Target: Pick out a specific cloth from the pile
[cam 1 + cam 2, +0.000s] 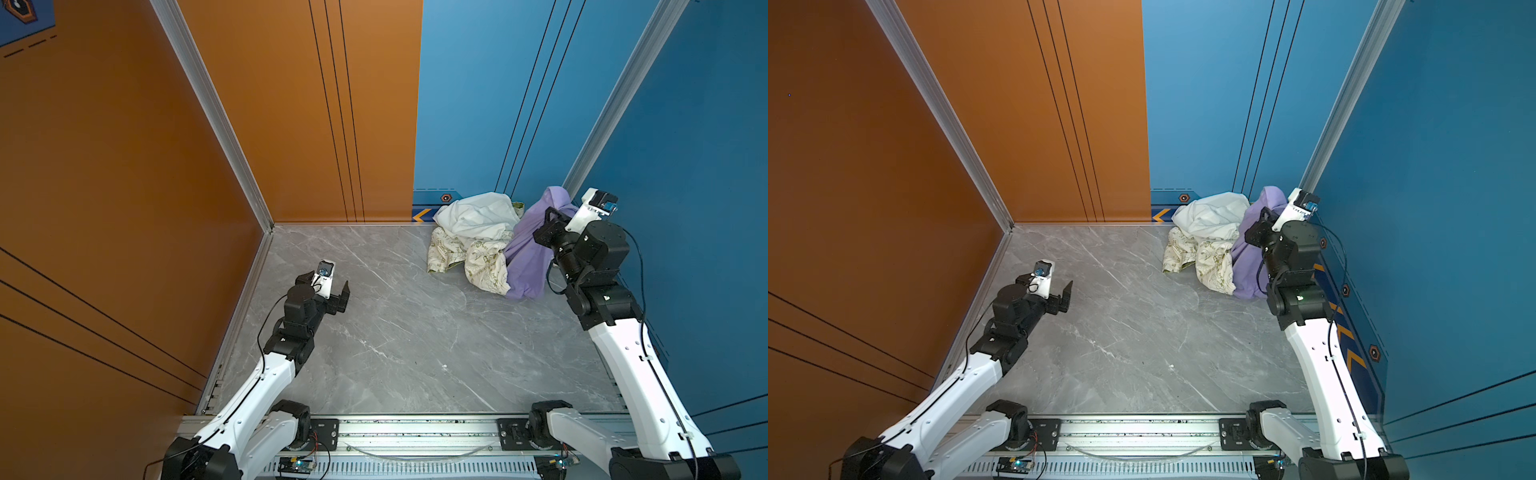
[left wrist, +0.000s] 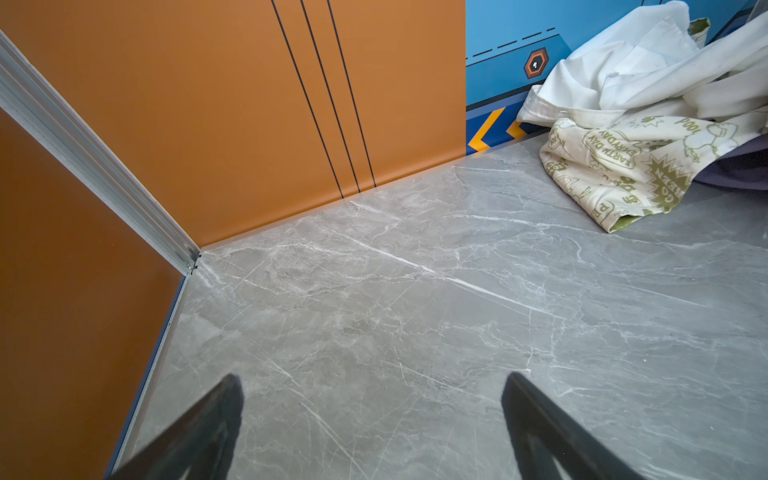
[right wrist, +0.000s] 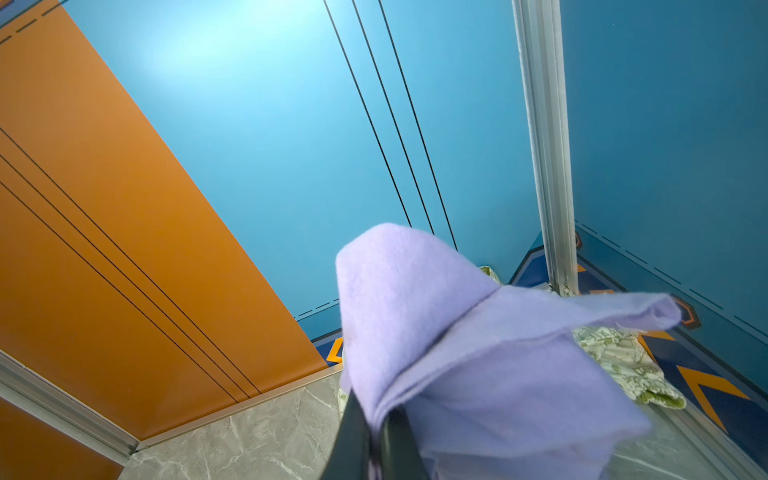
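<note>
Two pincers stand in very different states. The right gripper [image 3: 374, 411] is clenched on a fold of the lilac T-shirt [image 1: 528, 257], while the left gripper [image 2: 372, 378] is spread wide and empty over bare grey marble tabletop [image 1: 395, 332], well apart from the clothes. The lilac T-shirt hangs at the far right corner. A peak of fabric stands above the closed jaws, and the rest drapes down to the table, where its lower part lies touching the pile [image 1: 473, 241]. In that heap the white shirt [image 1: 478, 216] sits on top of the cream cloth with green doodle print [image 1: 482, 257], whose edge presses against the lilac fabric. To my eye the step in hand is the pull-out. It would go best as a slow lift straight up until the hem clears the table, then a draw toward the open middle, away from the blue wall [image 1: 685, 166] close behind the arm. The cream cloth looks likely to cling and ride along, so I would watch that seam. If it drags, the idle left gripper could come over and pin the heap. The pinch seems to hold only a few layers, so a sharp tug may slip it free.
</note>
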You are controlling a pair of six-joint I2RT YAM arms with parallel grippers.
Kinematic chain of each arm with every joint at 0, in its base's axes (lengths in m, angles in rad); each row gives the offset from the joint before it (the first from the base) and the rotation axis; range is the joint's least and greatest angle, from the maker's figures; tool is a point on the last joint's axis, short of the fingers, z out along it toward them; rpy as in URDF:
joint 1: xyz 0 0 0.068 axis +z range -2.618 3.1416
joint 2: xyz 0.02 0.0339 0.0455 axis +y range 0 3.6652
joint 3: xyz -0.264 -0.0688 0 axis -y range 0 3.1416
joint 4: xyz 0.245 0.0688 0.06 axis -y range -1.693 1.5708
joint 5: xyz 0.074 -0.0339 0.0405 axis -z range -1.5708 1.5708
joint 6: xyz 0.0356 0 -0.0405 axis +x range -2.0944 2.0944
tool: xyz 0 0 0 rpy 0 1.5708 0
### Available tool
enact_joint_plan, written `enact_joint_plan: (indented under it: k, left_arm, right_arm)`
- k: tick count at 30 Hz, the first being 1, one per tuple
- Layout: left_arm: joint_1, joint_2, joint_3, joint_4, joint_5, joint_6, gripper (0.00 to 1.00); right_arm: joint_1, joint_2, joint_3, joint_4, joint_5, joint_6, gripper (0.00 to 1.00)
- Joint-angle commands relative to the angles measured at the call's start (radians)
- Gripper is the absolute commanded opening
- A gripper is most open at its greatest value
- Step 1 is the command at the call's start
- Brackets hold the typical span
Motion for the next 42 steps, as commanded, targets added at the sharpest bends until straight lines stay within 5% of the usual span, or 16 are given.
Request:
enact_joint_plan:
  k: [1, 14, 25, 28, 33, 42]
  left_arm:
    - [-0.008, -0.017, -0.015, 0.019, -0.015, 0.019, 0.98]
    - [-0.009, -0.016, -0.015, 0.019, -0.018, 0.019, 0.98]
    - [-0.009, -0.016, -0.017, 0.019, -0.019, 0.023, 0.98]
    - [-0.011, -0.018, -0.019, 0.020, -0.021, 0.024, 0.98]
    - [-0.013, -0.017, -0.021, 0.019, -0.026, 0.028, 0.98]
    - [-0.014, -0.018, -0.021, 0.021, -0.021, 0.030, 0.98]
  right_arm:
    - [0.022, -0.012, 0.072, 0.098, 0.031, -0.067, 0.00]
    - [0.139, 0.062, 0.159, 0.055, -0.139, -0.168, 0.00]
    - [0.421, 0.290, 0.227, -0.261, -0.331, -0.365, 0.02]
    - [0.500, 0.381, 0.258, -0.404, -0.354, -0.445, 0.13]
    - [0.543, 0.439, 0.284, -0.500, -0.348, -0.490, 0.47]
    - [0.487, 0.327, 0.170, -0.482, -0.256, -0.435, 0.63]
